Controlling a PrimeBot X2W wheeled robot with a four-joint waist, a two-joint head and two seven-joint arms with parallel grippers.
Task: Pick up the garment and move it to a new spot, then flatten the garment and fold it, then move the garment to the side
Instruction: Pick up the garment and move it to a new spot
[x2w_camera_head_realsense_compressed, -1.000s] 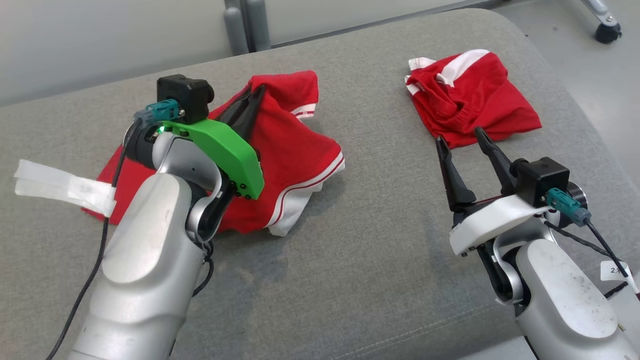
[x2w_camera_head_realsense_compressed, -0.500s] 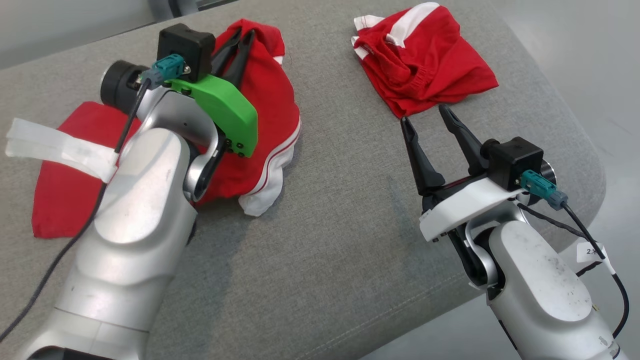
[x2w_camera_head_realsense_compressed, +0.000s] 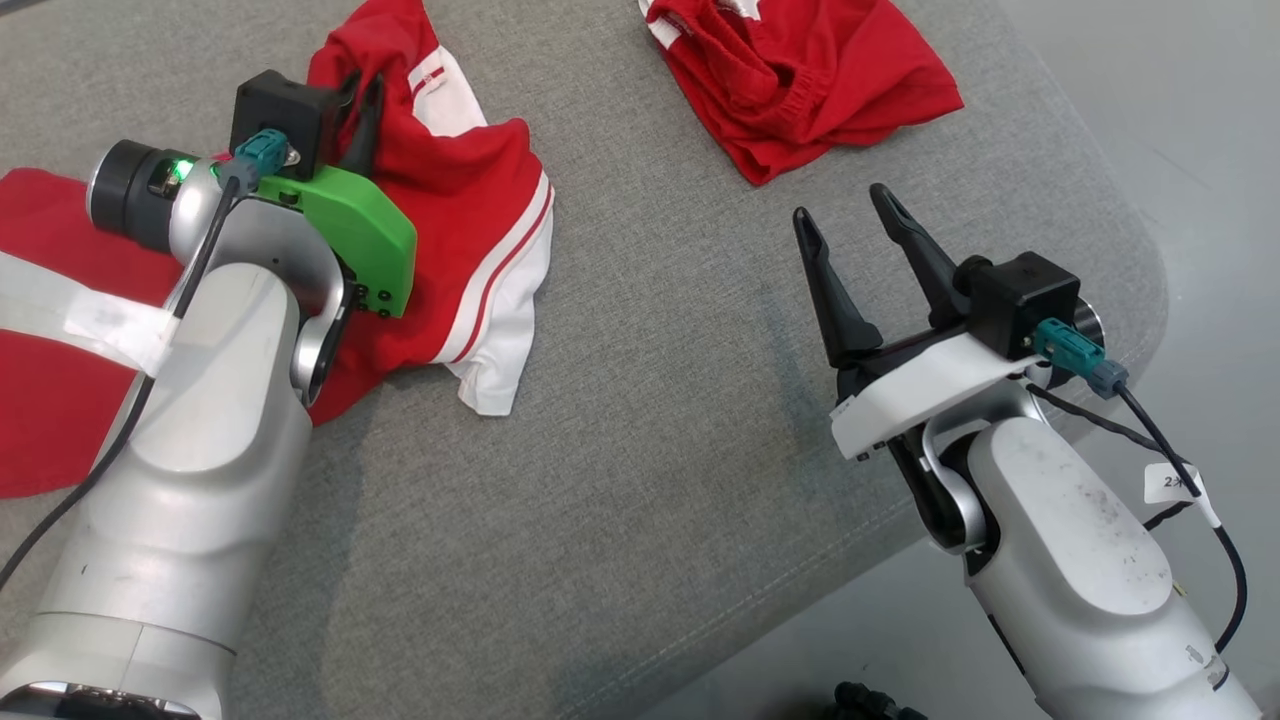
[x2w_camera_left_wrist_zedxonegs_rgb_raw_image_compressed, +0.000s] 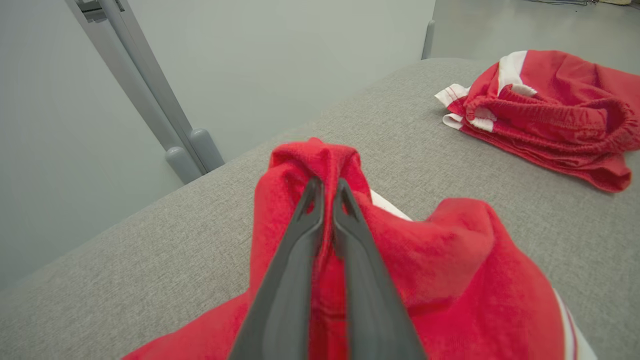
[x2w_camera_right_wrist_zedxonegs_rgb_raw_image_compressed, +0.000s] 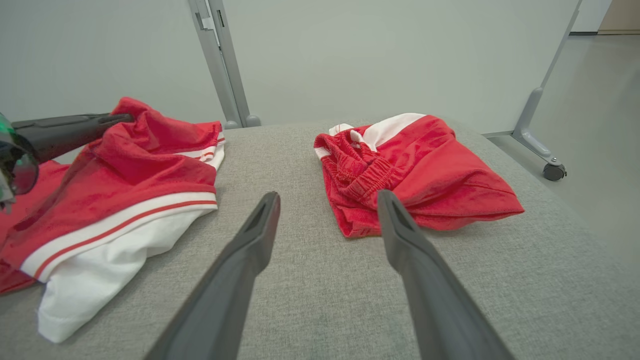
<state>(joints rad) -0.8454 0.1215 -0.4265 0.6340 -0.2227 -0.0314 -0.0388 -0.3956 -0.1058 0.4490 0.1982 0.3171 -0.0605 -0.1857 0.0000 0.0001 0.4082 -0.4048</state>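
Left gripper (x2w_camera_left_wrist_zedxonegs_rgb_raw_image_compressed: 327, 187): fingers pressed together, pinching a raised fold of the red jersey (x2w_camera_left_wrist_zedxonegs_rgb_raw_image_compressed: 450, 260), with cloth bunched over the tips. The jersey is red with a white hem and red-white stripe trim. The pinched part is pulled up into a peak and the rest drapes down onto the grey padded surface (x2w_camera_head_realsense_compressed: 650, 450). The white hem corner lies on the pad on the jersey's right side. A flat red part is spread under the left forearm. A green bracket (x2w_camera_head_realsense_compressed: 365, 230) sits on the left wrist, and white tape (x2w_camera_head_realsense_compressed: 90, 320) is stuck across the left forearm.

Right gripper (x2w_camera_head_realsense_compressed: 840, 205): fingers spread wide with nothing between them, over bare pad. Its tips point toward the red shorts (x2w_camera_head_realsense_compressed: 800, 80), near their closest edge but not touching.

The shorts are a crumpled pile with the elastic waistband showing and a white side panel. They lie at the pad's far right, apart from the jersey. In the right wrist view a grey metal post (x2w_camera_right_wrist_zedxonegs_rgb_raw_image_compressed: 220, 60) stands behind the pad and a caster wheel (x2w_camera_right_wrist_zedxonegs_rgb_raw_image_compressed: 554, 171) sits on the floor at right.
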